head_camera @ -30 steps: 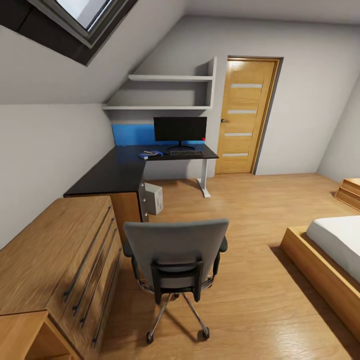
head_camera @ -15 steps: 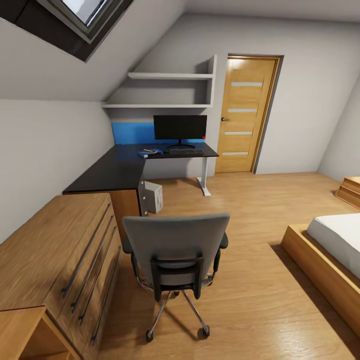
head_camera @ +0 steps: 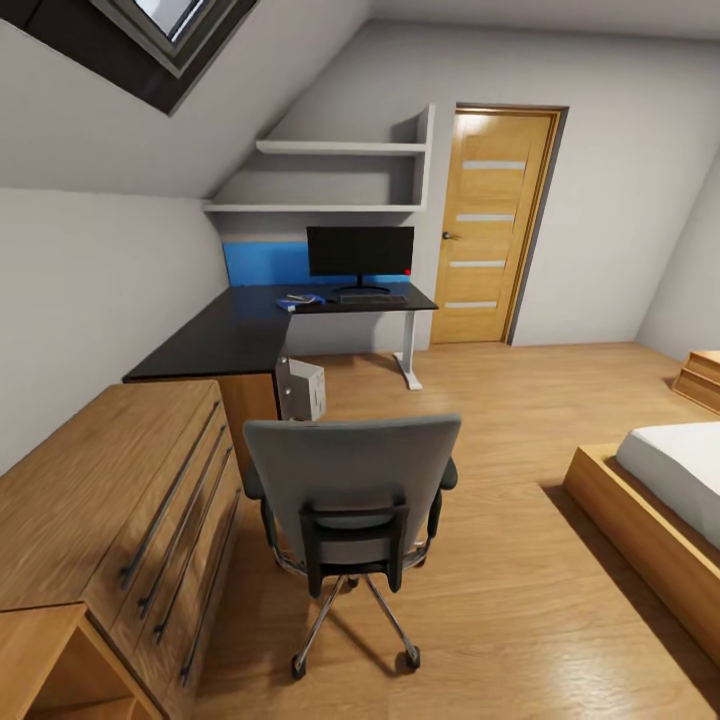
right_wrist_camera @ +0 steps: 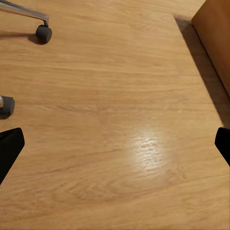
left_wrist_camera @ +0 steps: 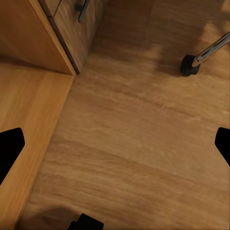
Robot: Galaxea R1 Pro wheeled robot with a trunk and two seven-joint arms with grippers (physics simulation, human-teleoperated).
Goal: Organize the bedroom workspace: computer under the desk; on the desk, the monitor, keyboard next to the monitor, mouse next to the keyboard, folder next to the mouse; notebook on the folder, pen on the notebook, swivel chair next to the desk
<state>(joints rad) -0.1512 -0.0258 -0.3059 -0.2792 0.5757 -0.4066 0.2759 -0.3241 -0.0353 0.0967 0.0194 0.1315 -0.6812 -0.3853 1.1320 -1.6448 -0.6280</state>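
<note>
Black counter [head_camera: 225,340] in attic bedroom: monitor [head_camera: 360,252] and keyboard [head_camera: 372,299] on it, chair [head_camera: 348,500] before it on wood floor [head_camera: 500,420]; both jaws spread, empty

Left gripper [left_wrist_camera: 115,146]: two flat matte-black fingertips [left_wrist_camera: 9,146] with angled, pointed ends, at left and right frame edges; another small black angular body part at bottom centre. Right gripper [right_wrist_camera: 115,146]: same plain black wedge-shaped fingertips [right_wrist_camera: 9,146] at both edges. No cables, screws or markings discernible.
</note>
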